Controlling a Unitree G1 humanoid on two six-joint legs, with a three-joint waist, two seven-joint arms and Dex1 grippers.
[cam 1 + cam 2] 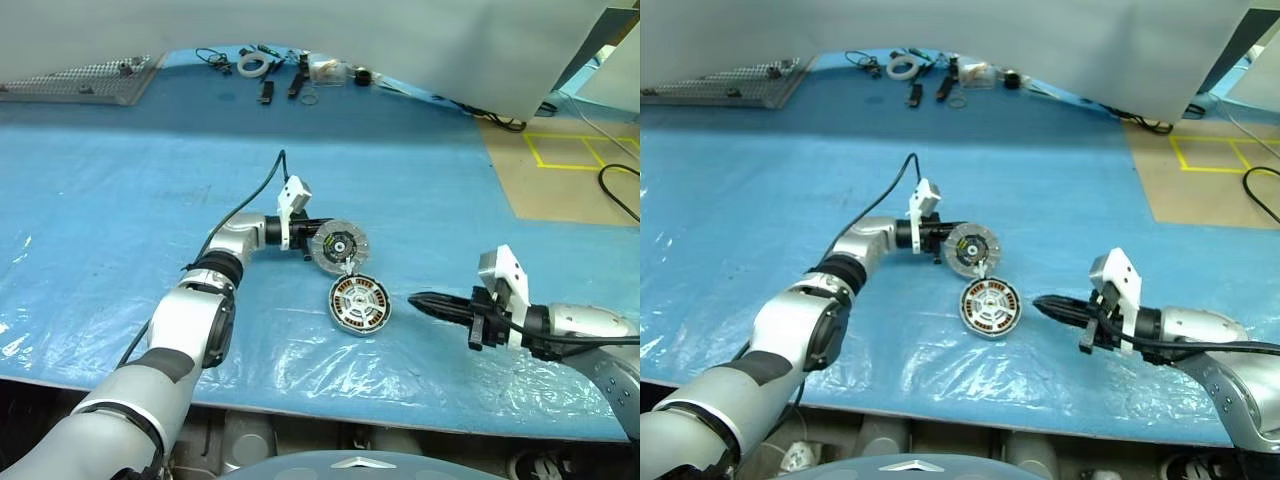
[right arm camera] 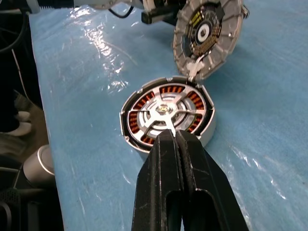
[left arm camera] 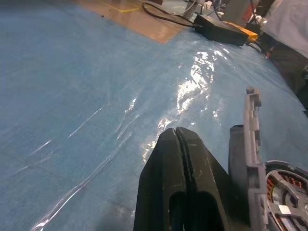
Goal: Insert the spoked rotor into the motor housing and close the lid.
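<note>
Rotor (image 2: 166, 114) sits inside the housing (image 2: 207, 126) on the blue surface (image 1: 120, 180). Lid (image 1: 338, 246) stands on edge, hinged open (not closed yet). Your left gripper (image 3: 179, 144) is shut behind it, right gripper (image 2: 175, 144) shut, both empty.

Silver-grey arms, black joint bands, black fingers (image 2: 185, 187), white wrist brackets

Two grippers are counted: the left gripper (image 1: 308, 240) and the right gripper (image 1: 418, 299). One housing (image 1: 360, 304) is counted, with one rotor (image 2: 166, 115) seated inside it. One lid (image 1: 338, 246) is counted, standing on edge beside the housing. One perforated board (image 1: 85, 82) and one white tape ring (image 1: 252, 65) are counted at the far edge.
</note>
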